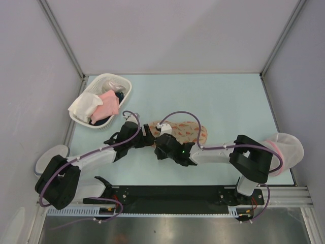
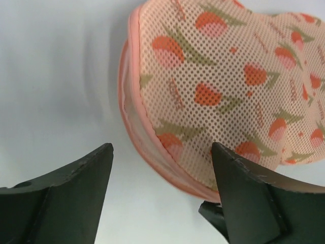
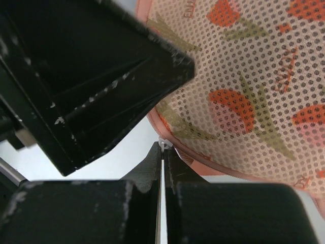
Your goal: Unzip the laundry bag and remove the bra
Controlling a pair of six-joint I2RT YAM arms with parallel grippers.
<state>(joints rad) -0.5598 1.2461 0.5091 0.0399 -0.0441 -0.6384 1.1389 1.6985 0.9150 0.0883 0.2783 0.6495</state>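
The laundry bag (image 1: 190,131), a flat beige-pink mesh pouch with orange-red flowers, lies in the middle of the table; its rounded left end fills the left wrist view (image 2: 218,86) and the right wrist view (image 3: 254,91). My left gripper (image 1: 147,137) (image 2: 161,148) stands open at that end, one finger (image 2: 76,188) over bare table and the other (image 2: 249,193) over the bag's edge, holding nothing. My right gripper (image 1: 160,144) (image 3: 163,152) is shut on a small white zipper pull (image 3: 163,143) at the bag's pink rim. The bra is hidden.
A white basket (image 1: 109,81) at the back left holds a pink cloth (image 1: 108,104), a white cloth (image 1: 84,105) and some dark fabric. A white mesh dome with a pink rim (image 1: 287,150) sits at the right edge. Grey walls enclose the table.
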